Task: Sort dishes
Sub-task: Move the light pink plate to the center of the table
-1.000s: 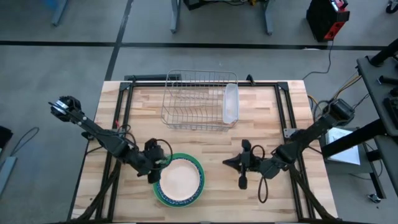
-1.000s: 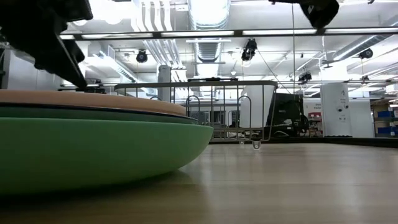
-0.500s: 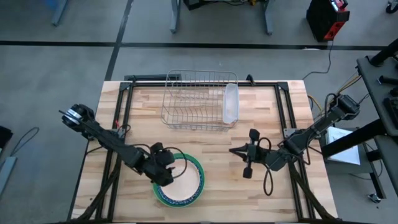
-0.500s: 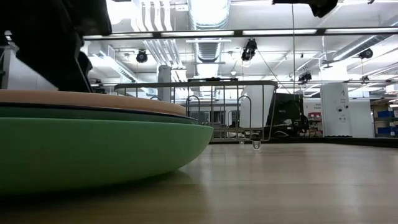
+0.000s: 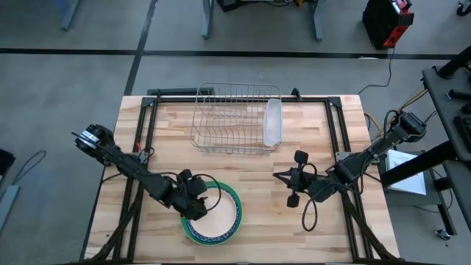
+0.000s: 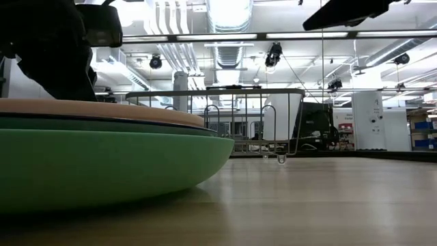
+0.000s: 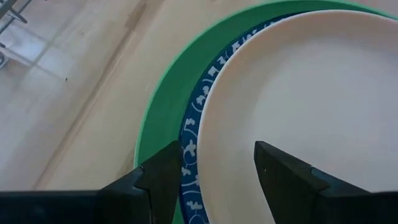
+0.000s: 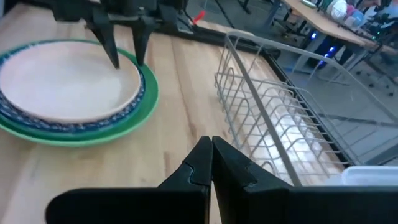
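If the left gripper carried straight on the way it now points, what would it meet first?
Probably the rim of the pink bowl. The left gripper points down with open jaws either side of that rim, on top of the stack above the blue plate and green plate. Depth is hard to judge.

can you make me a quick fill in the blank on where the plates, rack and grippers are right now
1. The peach-pink bowl sits on top of the ____ speckled plate.
2. The bottom dish of the stack is the plain ____ plate.
3. The left gripper is open over the bowl's ____.
4. The right gripper, away from the stack, has its fingers ____.

Missing words: blue; green; rim; shut
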